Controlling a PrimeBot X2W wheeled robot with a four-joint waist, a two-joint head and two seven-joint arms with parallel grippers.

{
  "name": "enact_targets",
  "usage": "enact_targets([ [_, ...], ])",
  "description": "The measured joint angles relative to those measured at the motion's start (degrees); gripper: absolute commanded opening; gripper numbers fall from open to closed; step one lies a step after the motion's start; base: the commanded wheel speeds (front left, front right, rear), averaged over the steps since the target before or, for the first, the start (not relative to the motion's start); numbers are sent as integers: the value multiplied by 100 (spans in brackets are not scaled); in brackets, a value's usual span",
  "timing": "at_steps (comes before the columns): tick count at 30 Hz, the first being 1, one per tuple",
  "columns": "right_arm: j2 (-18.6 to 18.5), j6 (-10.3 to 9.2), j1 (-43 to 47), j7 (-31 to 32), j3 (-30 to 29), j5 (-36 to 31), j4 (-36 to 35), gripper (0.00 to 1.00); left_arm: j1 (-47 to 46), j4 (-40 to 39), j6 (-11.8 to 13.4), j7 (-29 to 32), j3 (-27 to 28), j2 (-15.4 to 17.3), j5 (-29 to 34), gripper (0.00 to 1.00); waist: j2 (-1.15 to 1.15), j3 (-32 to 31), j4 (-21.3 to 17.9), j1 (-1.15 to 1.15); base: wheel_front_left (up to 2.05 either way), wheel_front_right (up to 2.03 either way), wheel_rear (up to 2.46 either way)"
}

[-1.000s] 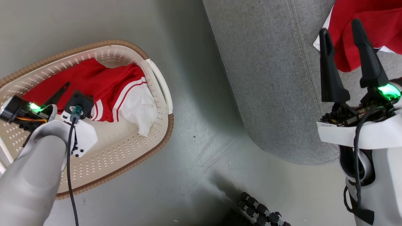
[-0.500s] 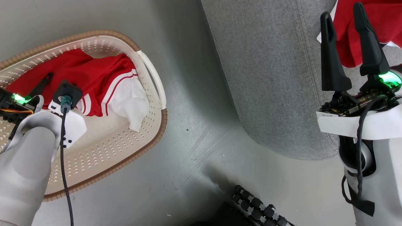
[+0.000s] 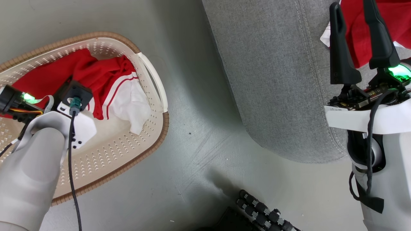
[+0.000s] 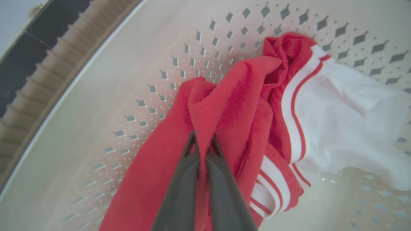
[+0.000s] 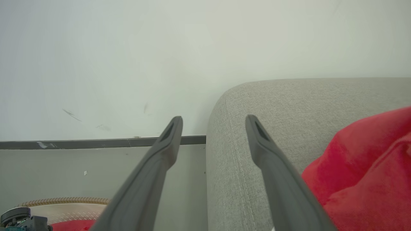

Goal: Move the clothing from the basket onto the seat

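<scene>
A: Entry one, left pincer [image 4: 201, 141]?

B: Clenched. It stood wide a second ago and has just snapped together on a raised fold of the red garment [image 4: 224, 106]. The garment lies in the basket [image 3: 128, 154], its white panel against the perforated wall.

A: Entry two, right pincer [image 5: 214, 119]?

B: Released and empty, jaws wide apart, over the seat [image 3: 273, 80], beside a second garment [image 3: 398, 19] lying there.

A: What does that mean for the task?

B: The grasp looks made, so lifting clear of the basket and carrying it to the seat comes next. The pinched fold is thin and could slip.
</scene>
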Motion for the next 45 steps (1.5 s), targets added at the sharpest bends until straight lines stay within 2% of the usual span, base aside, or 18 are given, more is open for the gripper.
enact_targets([
  [15,-1,0,-203,0,7,-23,224,100,241,-577,-9,-372,154,-337,-391,0,0,-256,244,0,0,0,0],
  [22,-2,0,-254,0,-107,-242,363,100,482,-1140,15,-554,349,-450,-639,0,0,-511,420,0,0,0,0],
  [32,-5,0,-252,0,-90,-625,561,100,624,-2022,48,-690,701,-477,-1095,0,0,-936,679,0,0,0,0],
  [45,-22,0,-249,0,257,-1129,925,100,1065,-2913,4,-748,1147,-461,-1722,0,0,-1642,1073,0,0,0,0],
])
